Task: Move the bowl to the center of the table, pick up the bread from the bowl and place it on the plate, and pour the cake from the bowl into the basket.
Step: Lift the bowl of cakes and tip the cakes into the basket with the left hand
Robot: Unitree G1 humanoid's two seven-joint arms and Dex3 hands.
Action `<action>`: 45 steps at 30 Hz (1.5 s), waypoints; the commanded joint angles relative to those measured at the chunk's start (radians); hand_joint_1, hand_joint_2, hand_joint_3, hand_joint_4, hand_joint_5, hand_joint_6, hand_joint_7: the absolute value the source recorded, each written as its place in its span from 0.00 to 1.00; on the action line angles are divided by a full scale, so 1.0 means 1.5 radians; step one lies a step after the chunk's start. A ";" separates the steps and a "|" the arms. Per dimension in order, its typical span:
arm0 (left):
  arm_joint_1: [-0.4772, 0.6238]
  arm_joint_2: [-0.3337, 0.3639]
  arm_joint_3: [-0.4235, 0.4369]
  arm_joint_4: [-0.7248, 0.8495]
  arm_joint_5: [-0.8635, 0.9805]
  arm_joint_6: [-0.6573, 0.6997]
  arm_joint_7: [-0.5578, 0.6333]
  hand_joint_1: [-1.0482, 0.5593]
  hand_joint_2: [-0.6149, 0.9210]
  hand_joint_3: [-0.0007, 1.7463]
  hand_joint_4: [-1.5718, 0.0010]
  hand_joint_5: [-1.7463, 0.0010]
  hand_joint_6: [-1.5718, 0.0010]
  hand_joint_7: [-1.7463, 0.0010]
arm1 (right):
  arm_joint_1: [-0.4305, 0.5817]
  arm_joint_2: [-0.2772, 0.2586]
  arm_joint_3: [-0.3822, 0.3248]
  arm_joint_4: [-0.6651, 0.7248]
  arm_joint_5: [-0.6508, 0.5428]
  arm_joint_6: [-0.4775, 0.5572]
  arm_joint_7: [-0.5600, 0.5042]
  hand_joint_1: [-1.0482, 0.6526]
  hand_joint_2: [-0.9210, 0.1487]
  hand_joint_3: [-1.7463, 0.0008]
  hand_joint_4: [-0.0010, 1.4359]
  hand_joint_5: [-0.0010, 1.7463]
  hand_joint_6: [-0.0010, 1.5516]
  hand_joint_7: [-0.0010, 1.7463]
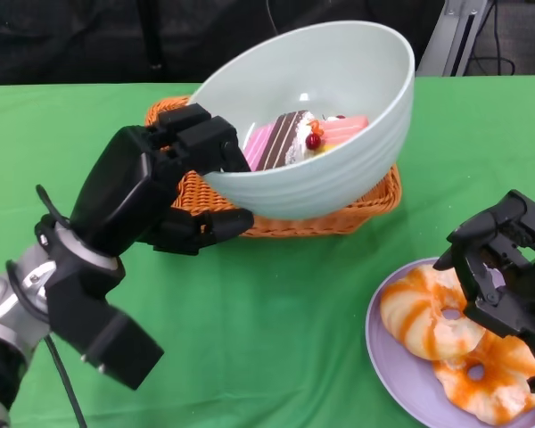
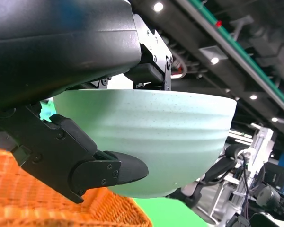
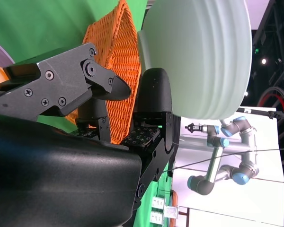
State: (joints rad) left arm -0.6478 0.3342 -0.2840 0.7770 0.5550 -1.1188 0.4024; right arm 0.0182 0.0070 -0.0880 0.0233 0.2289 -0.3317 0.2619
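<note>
My left hand (image 1: 174, 174) grips the rim of a pale green bowl (image 1: 339, 174) and holds it tilted in the air over the orange wicker basket (image 1: 379, 201). A slice of pink and brown cake (image 1: 294, 138) with a red cherry lies inside the bowl, against its lower wall. Two orange-glazed ring breads (image 1: 428, 316) lie on the lilac plate (image 1: 388, 366) at the lower right. My right hand (image 1: 508, 267) rests over the plate beside the breads, fingers curled, holding nothing. The right wrist view shows the bowl (image 3: 203, 56) and the basket (image 3: 111, 56); the left wrist view shows the bowl (image 2: 180, 132) above the basket (image 2: 47, 208).
A green cloth (image 1: 267, 330) covers the table. Black curtain and cables run along the far edge. A metal frame leg (image 1: 446, 36) stands at the back right. A robot arm with blue joints (image 3: 222, 156) shows in the background of the right wrist view.
</note>
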 commanded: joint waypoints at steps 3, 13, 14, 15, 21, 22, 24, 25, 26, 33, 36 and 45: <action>-0.038 -0.025 0.023 0.030 -0.099 0.004 -0.085 0.60 0.77 0.65 0.60 0.00 0.60 0.10 | 0.007 -0.002 0.002 0.000 -0.001 -0.009 -0.002 0.60 0.14 0.55 0.49 0.93 0.42 0.73; -0.042 -0.096 0.063 0.067 -0.279 0.054 -0.279 0.63 0.75 0.69 0.59 0.00 0.55 0.13 | 0.009 0.000 0.011 0.008 -0.010 -0.018 -0.004 0.61 0.16 0.54 0.51 0.93 0.42 0.74; -0.042 -0.101 0.068 0.067 -0.290 0.058 -0.295 0.63 0.75 0.69 0.59 0.00 0.55 0.13 | 0.009 0.000 0.011 0.009 -0.011 -0.020 -0.005 0.61 0.16 0.54 0.51 0.93 0.42 0.74; -0.040 -0.107 0.072 0.067 -0.304 0.066 -0.314 0.63 0.76 0.68 0.59 0.00 0.55 0.12 | 0.010 -0.001 0.012 0.009 -0.011 -0.021 -0.003 0.61 0.17 0.53 0.51 0.93 0.42 0.74; -0.039 -0.138 0.103 0.071 -0.356 0.098 -0.382 0.62 0.80 0.59 0.58 0.00 0.55 0.11 | 0.008 -0.001 0.014 0.019 -0.011 -0.038 0.000 0.61 0.21 0.49 0.51 0.93 0.42 0.74; -0.039 -0.143 0.109 0.073 -0.365 0.103 -0.393 0.61 0.81 0.58 0.57 0.00 0.55 0.12 | 0.008 -0.001 0.014 0.021 -0.011 -0.041 0.000 0.61 0.21 0.48 0.51 0.93 0.42 0.74; -0.040 -0.155 0.121 0.076 -0.384 0.117 -0.415 0.60 0.81 0.57 0.57 0.00 0.56 0.12 | 0.008 -0.001 0.014 0.023 -0.013 -0.045 -0.001 0.61 0.22 0.47 0.51 0.93 0.42 0.74; -0.041 -0.160 0.126 0.076 -0.390 0.123 -0.423 0.59 0.82 0.56 0.57 0.00 0.56 0.12 | 0.008 -0.001 0.015 0.024 -0.014 -0.047 -0.002 0.61 0.24 0.45 0.52 0.93 0.42 0.74; -0.042 -0.164 0.131 0.077 -0.392 0.130 -0.426 0.59 0.82 0.56 0.57 0.00 0.56 0.12 | 0.008 -0.001 0.015 0.023 -0.013 -0.047 -0.002 0.61 0.24 0.45 0.52 0.93 0.42 0.74; -0.050 -0.191 0.164 0.068 -0.404 0.205 -0.439 0.57 0.84 0.52 0.54 0.00 0.57 0.11 | 0.012 -0.002 0.015 0.025 -0.014 -0.057 0.002 0.61 0.24 0.44 0.51 0.93 0.42 0.75; -0.064 -0.204 0.177 0.073 -0.409 0.234 -0.438 0.58 0.85 0.51 0.54 0.00 0.56 0.11 | 0.015 -0.001 0.016 0.023 -0.017 -0.059 0.001 0.61 0.24 0.44 0.51 0.93 0.42 0.75; -0.082 -0.220 0.202 0.087 -0.426 0.285 -0.456 0.57 0.80 0.55 0.51 0.06 0.54 0.12 | 0.014 0.002 0.020 0.027 -0.019 -0.062 0.001 0.60 0.25 0.44 0.51 0.93 0.42 0.75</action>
State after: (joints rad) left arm -0.7451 0.0000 0.0042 0.9013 -0.0728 -0.6940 -0.2787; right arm 0.0285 0.0142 -0.0573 0.0629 0.1912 -0.4203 0.2640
